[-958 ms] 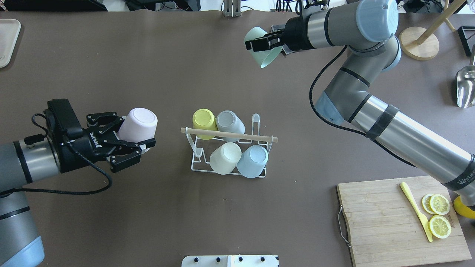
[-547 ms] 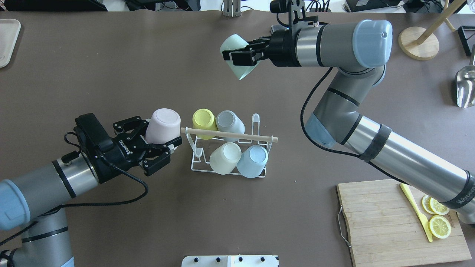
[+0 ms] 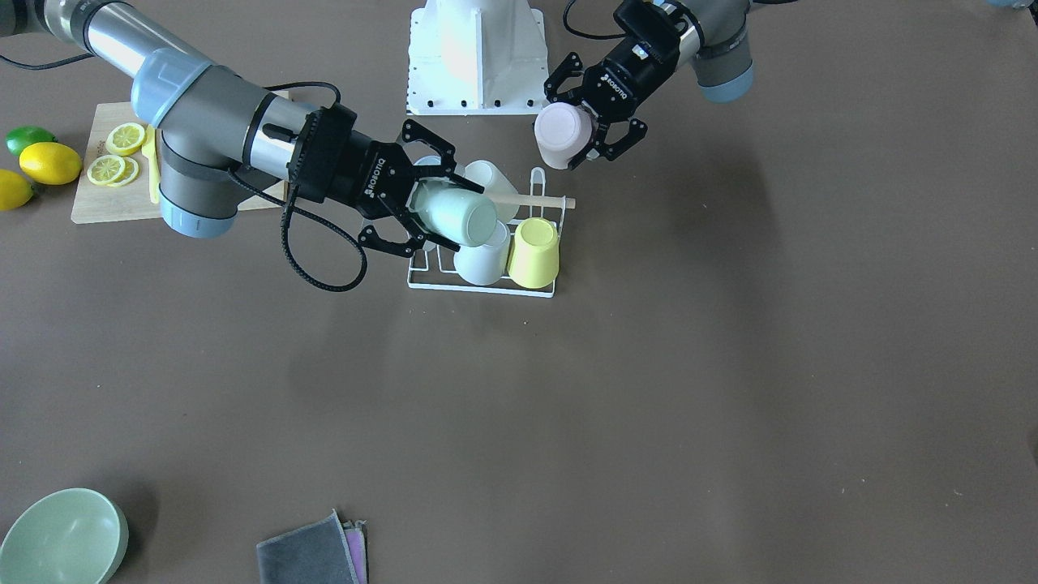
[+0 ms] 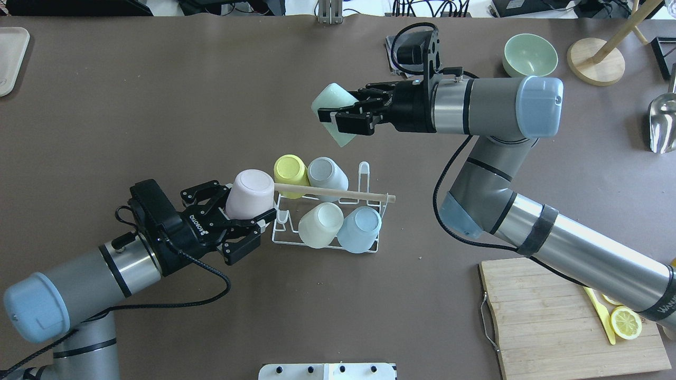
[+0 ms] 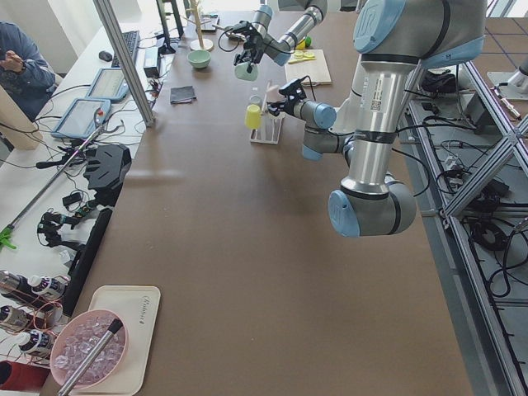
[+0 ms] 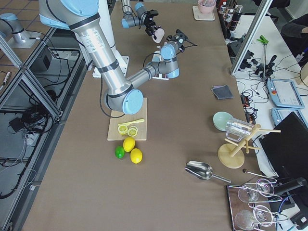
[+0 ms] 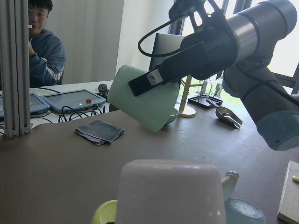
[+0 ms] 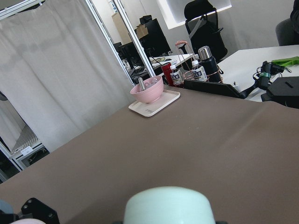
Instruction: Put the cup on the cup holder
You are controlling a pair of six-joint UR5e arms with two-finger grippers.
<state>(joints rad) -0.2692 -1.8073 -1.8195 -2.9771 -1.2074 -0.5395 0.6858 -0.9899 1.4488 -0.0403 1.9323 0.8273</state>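
Since half a second earlier, the left end effector [image 4: 247, 203] had swung right toward the cup holder [image 4: 348, 195]. Its fingers were closed on the sides of a pink cup [image 4: 249, 194], carried bottom-up. In the overhead view the cup now overlapped the left tip of the holder's wooden rod [image 4: 369, 197]. The front-facing view showed it raised, with a gap between cup and rod.

The holder itself had not shifted on the counter [image 4: 158, 105]. Four cups sat inverted on its prongs. On the far row were a yellow cup [image 4: 291, 169] and a grey cup [image 4: 327, 173]. On the near row were a cream cup [image 4: 320, 225] and a pale blue cup [image 4: 360, 228].

The right end effector [image 4: 338, 117] had come nearer to the holder's far side. Its fingers were clamped over the wall of a mint cup [image 4: 327, 100], held tilted in the air beyond the rack.

As that arm moved, a green bowl [image 4: 529, 54] came into sight at the counter's far right. Nothing lay in it.

The arm now covered part of the cutting board [image 4: 554, 316]. One lemon slice [image 4: 626, 323] and the yellow knife [image 4: 599, 311] still showed.
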